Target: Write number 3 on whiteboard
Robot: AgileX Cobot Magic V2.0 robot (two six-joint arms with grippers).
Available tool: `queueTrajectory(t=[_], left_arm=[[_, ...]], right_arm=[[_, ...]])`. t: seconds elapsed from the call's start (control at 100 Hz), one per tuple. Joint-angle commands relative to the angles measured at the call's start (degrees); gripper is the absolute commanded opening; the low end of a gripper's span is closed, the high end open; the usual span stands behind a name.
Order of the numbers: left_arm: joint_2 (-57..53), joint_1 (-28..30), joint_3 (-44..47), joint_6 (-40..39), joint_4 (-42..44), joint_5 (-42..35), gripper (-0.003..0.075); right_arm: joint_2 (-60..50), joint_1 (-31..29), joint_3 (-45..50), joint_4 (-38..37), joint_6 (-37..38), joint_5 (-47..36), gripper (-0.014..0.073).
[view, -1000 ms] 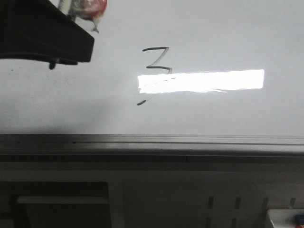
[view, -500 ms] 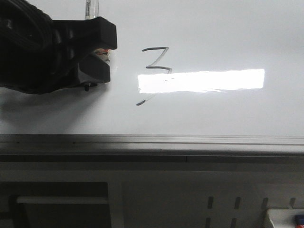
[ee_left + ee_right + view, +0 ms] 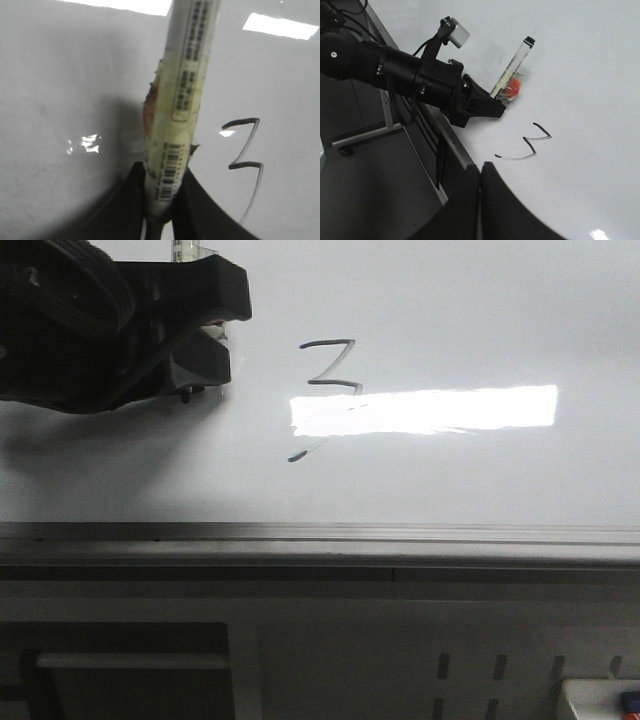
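Left hand point(image 3: 215, 340) is clamped shut on the marker point(image 3: 182, 95), which is pinched near its lower end between the two dark fingers point(image 3: 125, 210), barcode label just above them. Marker's back end is seen pointing away from the hand in the right wrist view point(image 3: 529, 40), and whether the tip's touching the board can't be told. Right hand point(image 3: 481, 172) is seen closed with nothing in it, parked above the board.

The number 3 point(image 3: 325, 395) is already drawn on the whiteboard point(image 3: 450, 300), at about 3 o'clock from the left hand in the front view, near it but apart. Its lower curve is partly washed out by the bright light reflection point(image 3: 430, 410), so only the tail end at 7 o'clock of the glare can be made out.

Handling-wise, the marker would be judged light, stiff and a bit slick, with that taped-up label and some red stuff point(image 3: 514, 86) stuck on the barrel. A grip low on the barrel looks right for pressure control, though a long lever is left above the fingers, so twisting under side load is probably the risk. The board is taken to be rigid and glossy, so the ink could likely be smeared if brushed.
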Motion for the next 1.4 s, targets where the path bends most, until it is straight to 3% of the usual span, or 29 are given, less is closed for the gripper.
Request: queueTrajectory(t=[0.0, 0.29, 0.36, 0.43, 0.55, 0.65, 0.98, 1.2, 1.28, 1.39], left_arm=[[0.1, 0.1, -1.2, -0.2, -0.6, -1.5, -0.002], [0.1, 0.1, -1.2, -0.2, -1.4, -1.4, -0.0018], [0.1, 0.1, -1.2, -0.2, -3.8, -1.2, 0.0011], [0.1, 0.1, -1.2, -0.2, -5.6, -1.2, 0.0098], [0.1, 0.1, -1.2, -0.2, -5.6, -1.2, 0.0325], [0.1, 0.1, -1.2, -0.2, -5.6, -1.2, 0.0425], [-1.3, 0.1, -1.2, -0.2, -5.6, -1.2, 0.0431], [-14.5, -0.1, -1.2, 1.3, -4.2, 4.9, 0.043], [-21.2, -0.1, -1.2, 6.1, -4.2, 9.7, 0.0418], [-31.1, 0.1, -1.2, 13.7, -4.2, 15.9, 0.035]], right_arm=[[0.0, -0.4, -1.5, -1.2, -0.1, -4.6, -0.0044], [0.0, -0.4, -1.5, -1.2, 0.0, -4.6, -0.0044], [0.0, -0.4, -1.5, -1.2, 0.3, -4.6, -0.0044], [0.0, -0.4, -1.5, -1.2, 0.4, -4.6, -0.0044], [0.0, -0.4, -1.5, -1.2, 0.4, -4.6, -0.0044], [0.0, -0.4, -1.5, -1.2, 0.4, -4.6, -0.0044], [0.0, -0.4, -1.5, -1.2, 0.8, -4.6, -0.0044], [-1.3, -0.4, 0.1, -3.2, 0.8, -5.7, -0.0043], [-3.1, -0.4, 3.3, -7.6, 6.1, -8.3, -0.0043], [-7.3, -0.4, 8.8, -19.0, 19.7, -10.9, -0.0043]])
